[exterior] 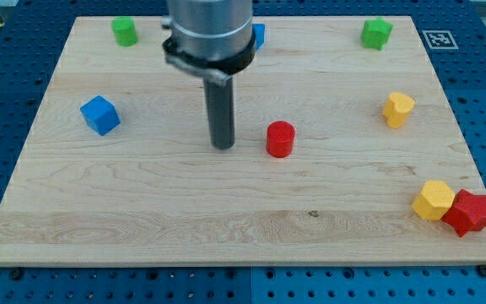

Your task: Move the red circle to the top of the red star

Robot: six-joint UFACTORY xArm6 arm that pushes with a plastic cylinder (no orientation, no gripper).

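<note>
The red circle (280, 138) is a short red cylinder standing near the middle of the wooden board (142, 211). The red star (468, 212) lies at the view's lower right corner of the board, touching a yellow block (434, 200) on its left. My tip (223, 145) rests on the board just to the left of the red circle, with a small gap between them. The rod rises from there to the arm's grey body at the view's top.
A blue cube (99, 115) sits at the left. A green block (125, 31) is at the top left and another green block (376, 34) at the top right. A yellow block (398, 109) sits at the right. A blue block (258, 35) is partly hidden behind the arm.
</note>
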